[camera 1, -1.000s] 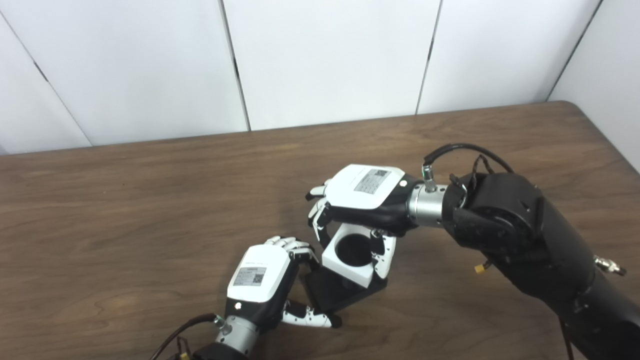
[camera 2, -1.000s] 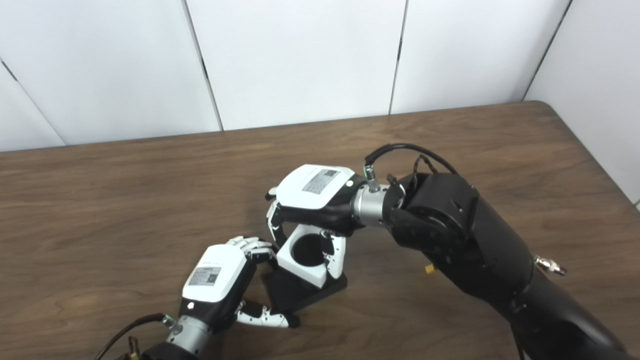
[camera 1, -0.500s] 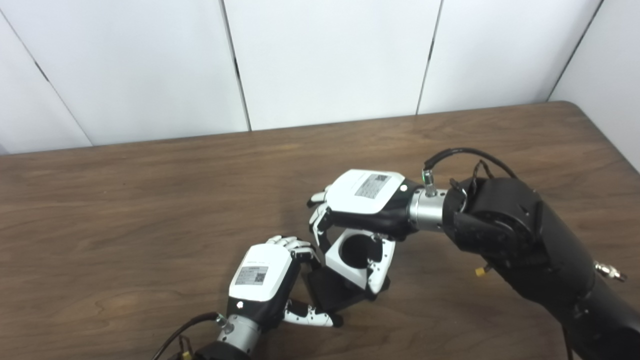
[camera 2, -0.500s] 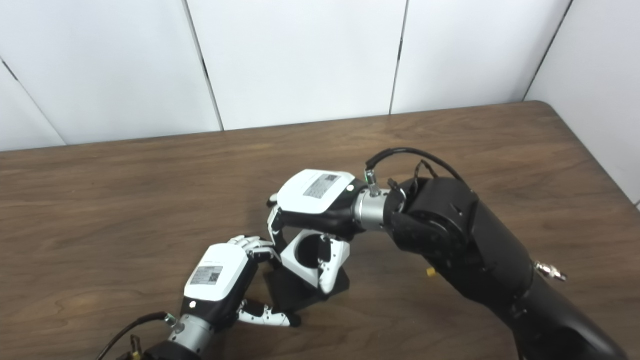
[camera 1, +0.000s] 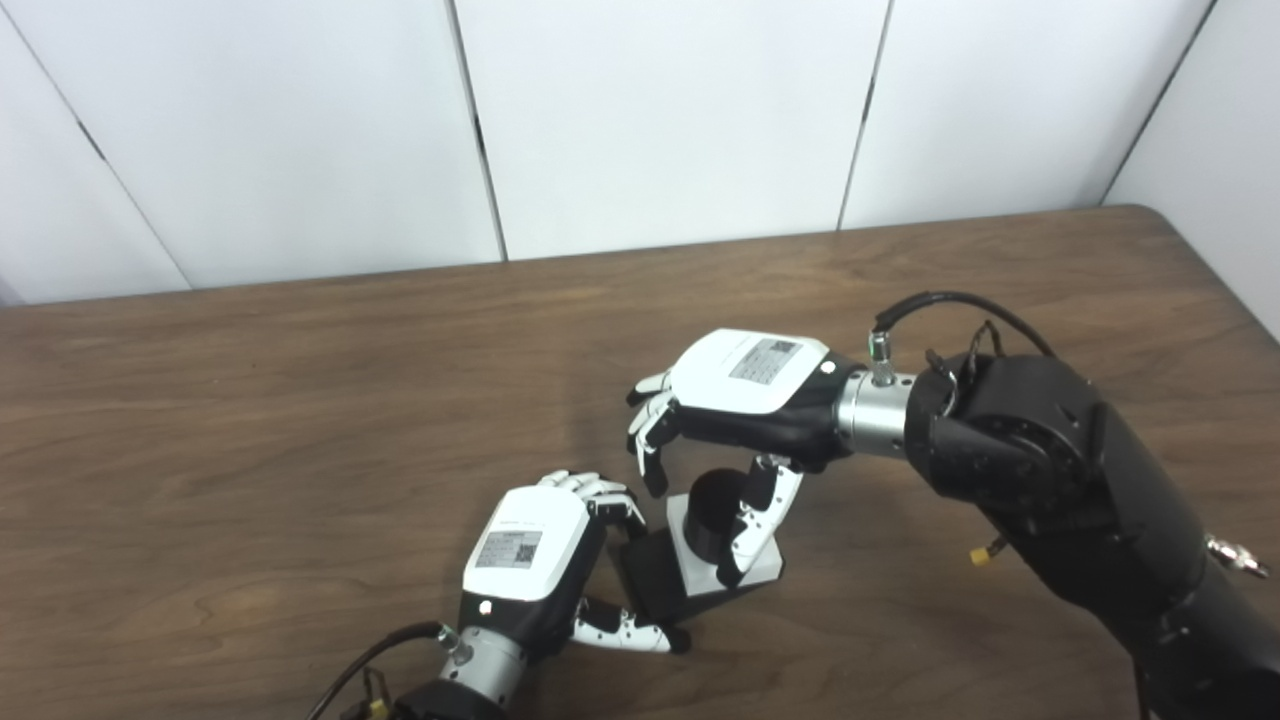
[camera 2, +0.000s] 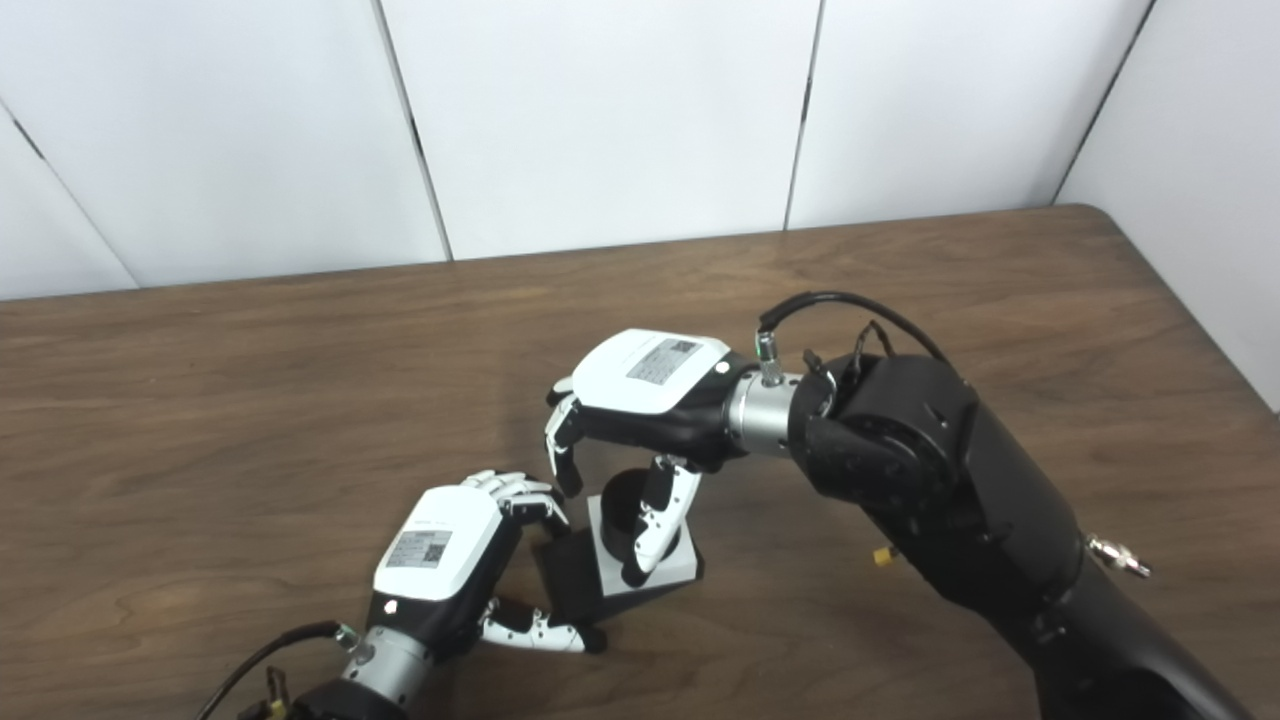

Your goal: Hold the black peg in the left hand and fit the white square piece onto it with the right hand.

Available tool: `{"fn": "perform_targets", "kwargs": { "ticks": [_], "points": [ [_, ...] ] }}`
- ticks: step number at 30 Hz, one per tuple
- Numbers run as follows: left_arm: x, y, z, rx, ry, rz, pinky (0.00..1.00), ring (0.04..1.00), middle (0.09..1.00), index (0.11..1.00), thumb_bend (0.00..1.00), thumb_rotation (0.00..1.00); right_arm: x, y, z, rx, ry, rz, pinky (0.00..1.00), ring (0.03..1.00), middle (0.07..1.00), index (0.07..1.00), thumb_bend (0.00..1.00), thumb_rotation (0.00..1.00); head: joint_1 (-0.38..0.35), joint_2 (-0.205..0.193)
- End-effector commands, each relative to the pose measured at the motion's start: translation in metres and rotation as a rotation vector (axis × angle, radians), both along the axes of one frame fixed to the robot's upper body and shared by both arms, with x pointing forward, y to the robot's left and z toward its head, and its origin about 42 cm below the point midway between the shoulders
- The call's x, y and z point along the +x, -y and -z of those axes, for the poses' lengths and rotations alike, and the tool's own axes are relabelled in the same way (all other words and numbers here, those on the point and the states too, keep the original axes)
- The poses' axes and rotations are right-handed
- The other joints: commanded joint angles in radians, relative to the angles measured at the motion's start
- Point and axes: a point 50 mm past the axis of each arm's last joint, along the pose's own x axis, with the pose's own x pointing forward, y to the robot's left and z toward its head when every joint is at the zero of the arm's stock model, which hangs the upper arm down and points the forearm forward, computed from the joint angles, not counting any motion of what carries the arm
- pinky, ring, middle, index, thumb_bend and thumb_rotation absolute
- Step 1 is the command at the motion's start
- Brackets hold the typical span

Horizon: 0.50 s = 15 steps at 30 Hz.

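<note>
The white square piece (camera 1: 728, 560) now sits low around the black peg (camera 1: 712, 505), down on the peg's flat black base (camera 1: 650, 590). The round top of the peg pokes up through the hole in the middle. All of it rests on the brown tabletop (camera 1: 300, 420), near the front edge.

The left robot hand (camera 1: 540, 560) is at the left side of the black base. Its fingers (camera 1: 600, 492) curl over the top corner and its thumb (camera 1: 625, 635) lies along the front edge. It looks closed on the base, holding it in place.

The right robot hand (camera 1: 735, 420) hovers just above the peg, palm down, with the arm coming in from the right. Its fingers (camera 1: 650, 445) hang loose and apart on the left side, not touching the white piece. Its thumb (camera 1: 750, 520) points down in front of the peg and seems to touch the white piece or sit right beside it; I cannot tell which. It does not look like it grips anything.

Both parts look like hard plastic: stiff, light, and smooth, so they could slip. They should not bend or break easily. The best place to hold the white piece is on two opposite flat sides. The base is best pinched at its edges, as the left robot hand does. The fitting looks done or very nearly done.
</note>
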Motion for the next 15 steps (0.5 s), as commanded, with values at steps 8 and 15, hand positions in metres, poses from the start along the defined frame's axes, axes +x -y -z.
{"fn": "perform_targets", "kwargs": {
  "ticks": [8, 15],
  "points": [
    [-0.003, 0.003, 0.01, 0.056, -0.051, 0.021, 0.89, 0.833, 0.766, 0.489, 0.51, 0.05, 0.007, 0.003, -0.026, 0.057, 0.099, 0.015, 0.89, 0.921, 0.798, 0.605, 0.87, 0.38, -0.004, 0.0],
    [-0.002, 0.003, 0.011, 0.057, -0.046, 0.018, 0.88, 0.831, 0.764, 0.489, 0.51, 0.05, 0.01, 0.009, -0.036, 0.086, 0.11, 0.035, 0.9, 0.925, 0.8, 0.634, 0.85, 0.43, -0.005, -0.001]
  ]
}}
